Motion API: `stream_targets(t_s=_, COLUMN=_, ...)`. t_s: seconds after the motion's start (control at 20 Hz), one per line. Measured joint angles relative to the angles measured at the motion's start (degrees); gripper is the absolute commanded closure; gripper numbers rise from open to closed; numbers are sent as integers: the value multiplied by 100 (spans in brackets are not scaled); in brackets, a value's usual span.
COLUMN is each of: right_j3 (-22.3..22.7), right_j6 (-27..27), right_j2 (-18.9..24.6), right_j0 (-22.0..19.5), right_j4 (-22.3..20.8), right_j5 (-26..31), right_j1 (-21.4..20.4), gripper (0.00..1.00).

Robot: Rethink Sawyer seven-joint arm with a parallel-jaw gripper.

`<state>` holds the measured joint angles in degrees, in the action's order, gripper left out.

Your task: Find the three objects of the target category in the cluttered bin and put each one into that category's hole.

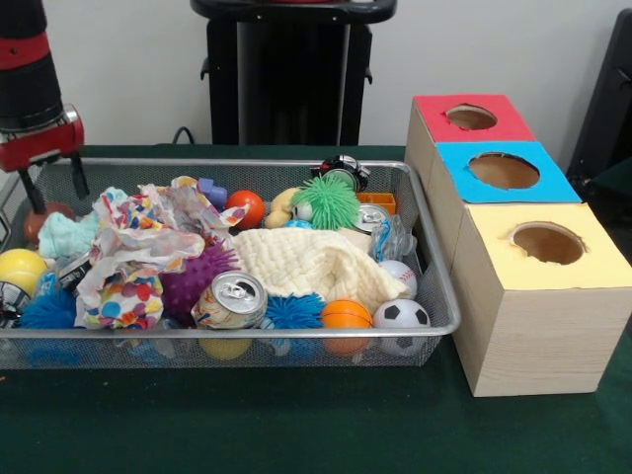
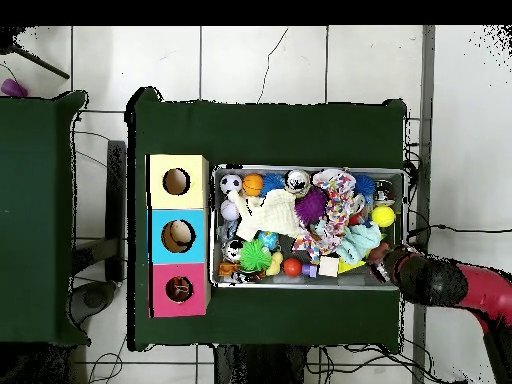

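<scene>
- My fingers (image 1: 77, 174): two dark prongs set apart, nothing between them, hanging over the bin's corner at the front view's left; my gripper (image 1: 56, 185) is open and empty.
- Wire bin (image 1: 296, 327): mesh walls, silver rim, heaped full.
- Contents seen from the front: a drinks can (image 1: 231, 299) lying with its top facing out, cream knitted cloth (image 1: 314, 265), patterned crumpled paper (image 1: 138, 247), purple spiky ball (image 1: 196, 278), green spiky ball (image 1: 326, 200), orange ball (image 1: 346, 314), soccer ball (image 1: 401, 314), yellow ball (image 1: 20, 269).
- Sorting box (image 1: 533, 326): just beside the bin, three holes under a yellow panel (image 1: 549, 243), blue panel (image 1: 505, 171) and red panel (image 1: 471, 118).
- Overhead only: a pale round object sits inside the blue hole (image 2: 178, 235); something dark shows in the red hole (image 2: 179, 288); the yellow hole (image 2: 176, 181) looks bare.
- Overhead only: my red arm (image 2: 470, 288) reaches in past the table's edge.
- Open room: bare green table (image 1: 247, 425) in front of the bin; bin and box nearly touch.
</scene>
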<state>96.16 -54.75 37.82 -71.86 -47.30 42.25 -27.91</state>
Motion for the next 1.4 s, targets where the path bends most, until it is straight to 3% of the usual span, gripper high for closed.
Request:
stream_targets(t_s=0.65, right_j3=-500, right_j6=0, right_j2=73, right_j0=79, right_j4=-40, right_j5=-162, right_j1=437, gripper=0)
stream_targets(t_s=1.4, right_j3=-587, right_j6=0, right_j2=78, right_j0=152, right_j4=-78, right_j5=-129, right_j1=389, gripper=0)
